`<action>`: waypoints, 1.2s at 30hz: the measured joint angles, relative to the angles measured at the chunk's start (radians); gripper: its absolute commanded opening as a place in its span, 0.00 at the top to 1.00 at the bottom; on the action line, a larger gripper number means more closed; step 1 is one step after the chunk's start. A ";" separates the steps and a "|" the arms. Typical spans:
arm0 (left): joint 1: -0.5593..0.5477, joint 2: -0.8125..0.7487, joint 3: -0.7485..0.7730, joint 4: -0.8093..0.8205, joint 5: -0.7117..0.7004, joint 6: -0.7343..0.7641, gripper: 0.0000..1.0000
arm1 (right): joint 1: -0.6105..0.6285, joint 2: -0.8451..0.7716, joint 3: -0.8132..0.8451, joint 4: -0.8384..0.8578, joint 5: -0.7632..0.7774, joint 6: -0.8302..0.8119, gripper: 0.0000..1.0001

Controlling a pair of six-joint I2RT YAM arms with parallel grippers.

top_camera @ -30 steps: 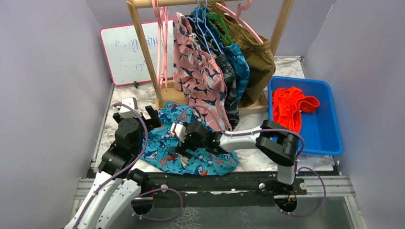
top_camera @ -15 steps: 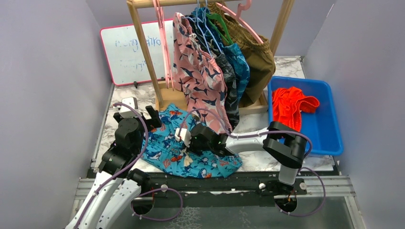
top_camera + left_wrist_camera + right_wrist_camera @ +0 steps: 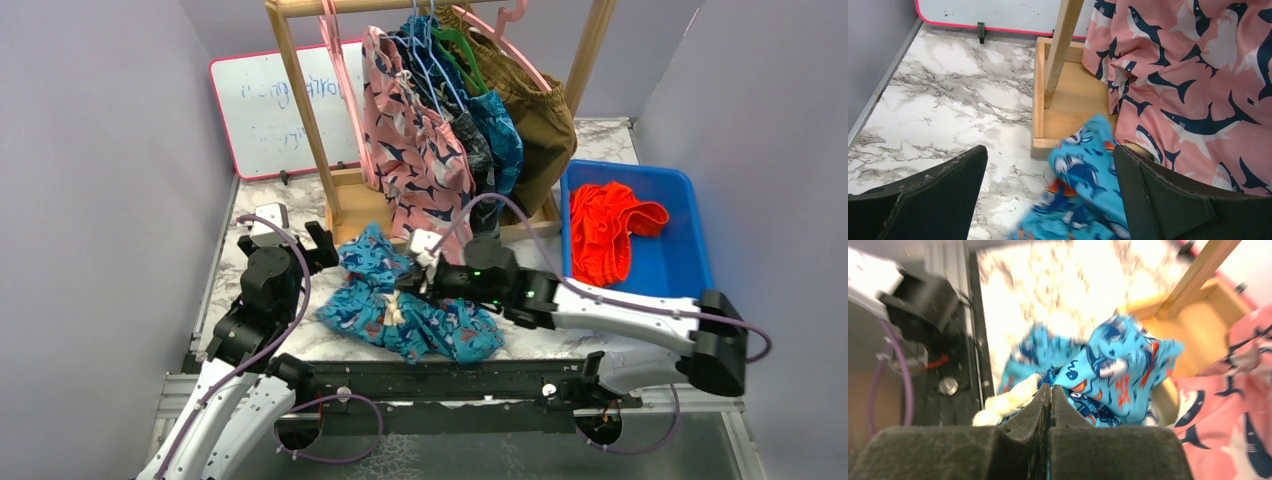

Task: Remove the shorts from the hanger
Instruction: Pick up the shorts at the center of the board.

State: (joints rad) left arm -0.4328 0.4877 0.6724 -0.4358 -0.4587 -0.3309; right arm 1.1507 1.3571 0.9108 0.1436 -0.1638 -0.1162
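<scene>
The right tool (image 3: 418,272), clenched tight, grips a fold of the blue cartoon-print shorts (image 3: 400,312), which it is lifting off the marble worktop (image 3: 948,75) close to its near edge, about midway along it. The right wrist view shows the black jaws pressed together with the blue fabric caught at their tips. The far end of the shorts is in the air in front of the base of the wooden rack (image 3: 300,90).

The left tool (image 3: 1049,150) is released. Its jaws are spread wide above the worktop near the left edge, clear of the blue shorts.

On the rack, pink shark-print shorts (image 3: 415,150) hang at the front from a hanger. Darker patterned pairs and brown shorts (image 3: 545,115) hang behind them.

A blue bin (image 3: 690,270) stands at the worktop's right edge, with orange shorts (image 3: 605,225) crumpled inside. A whiteboard (image 3: 265,105) leans at the far left corner.
</scene>
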 measured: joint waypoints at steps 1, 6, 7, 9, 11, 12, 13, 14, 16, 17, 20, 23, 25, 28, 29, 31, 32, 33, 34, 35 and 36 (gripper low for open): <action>0.000 0.000 0.000 0.000 0.000 0.000 0.01 | 0.000 -0.054 -0.009 0.012 0.000 0.010 0.99; 0.000 0.000 0.000 0.000 0.001 0.000 0.01 | 0.000 -0.266 -0.062 0.043 0.017 0.044 0.99; 0.000 0.000 0.000 0.000 0.001 0.000 0.01 | 0.000 -0.300 -0.075 0.046 0.020 0.052 0.99; 0.001 0.000 0.000 0.000 0.002 0.000 0.01 | 0.000 -0.346 -0.105 0.065 0.032 0.068 0.99; 0.002 0.000 0.000 0.000 0.003 0.000 0.01 | 0.000 -0.354 -0.129 0.077 0.061 0.083 0.99; 0.002 0.000 0.000 0.000 0.003 0.000 0.01 | 0.000 -0.339 -0.132 0.076 0.079 0.090 0.99; 0.002 0.001 0.000 0.000 0.004 0.000 0.01 | 0.000 -0.308 -0.131 0.075 0.098 0.097 0.99; 0.002 0.002 0.000 0.000 0.006 0.000 0.01 | 0.000 -0.267 -0.125 0.068 0.117 0.103 0.99; 0.002 0.008 0.000 0.000 0.008 0.000 0.01 | 0.000 -0.163 -0.090 0.033 0.148 0.116 0.99; 0.002 0.011 0.000 0.000 0.010 0.000 0.01 | 0.000 -0.085 -0.056 -0.019 0.167 0.126 0.99; 0.003 0.018 0.000 0.000 0.018 0.000 0.01 | 0.000 0.093 0.049 -0.161 0.213 0.172 0.99; 0.007 0.018 0.000 0.001 0.022 0.000 0.01 | 0.000 0.158 0.100 -0.305 0.237 0.240 0.81; 0.009 0.018 0.000 0.001 0.024 0.000 0.01 | 0.000 0.159 0.116 -0.393 0.241 0.300 0.56; 0.016 0.021 -0.001 0.002 0.027 0.001 0.01 | 0.000 0.159 0.131 -0.471 0.241 0.381 0.02; 0.019 0.024 -0.001 0.003 0.029 0.002 0.01 | 0.000 0.159 0.131 -0.488 0.240 0.406 0.00; 0.026 0.032 -0.001 0.007 0.034 0.003 0.01 | 0.000 0.159 0.131 -0.513 0.242 0.429 0.00; 0.028 0.038 -0.001 0.008 0.040 0.003 0.01 | 0.000 0.158 0.131 -0.520 0.245 0.438 0.00; 0.028 0.041 -0.001 0.008 0.043 0.003 0.01 | 0.000 0.158 0.131 -0.524 0.249 0.445 0.00; 0.031 0.045 -0.001 0.008 0.046 0.003 0.01 | 0.000 0.158 0.132 -0.529 0.252 0.450 0.00; 0.032 0.048 -0.001 0.008 0.049 0.003 0.01 | 0.000 0.158 0.135 -0.536 0.253 0.454 0.00; 0.033 0.049 -0.001 0.008 0.051 0.003 0.01 | 0.000 0.159 0.138 -0.541 0.253 0.456 0.00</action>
State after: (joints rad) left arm -0.4000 0.5369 0.6712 -0.4278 -0.4080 -0.3279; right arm 1.1511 1.5158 1.0485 -0.3969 0.0895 0.3397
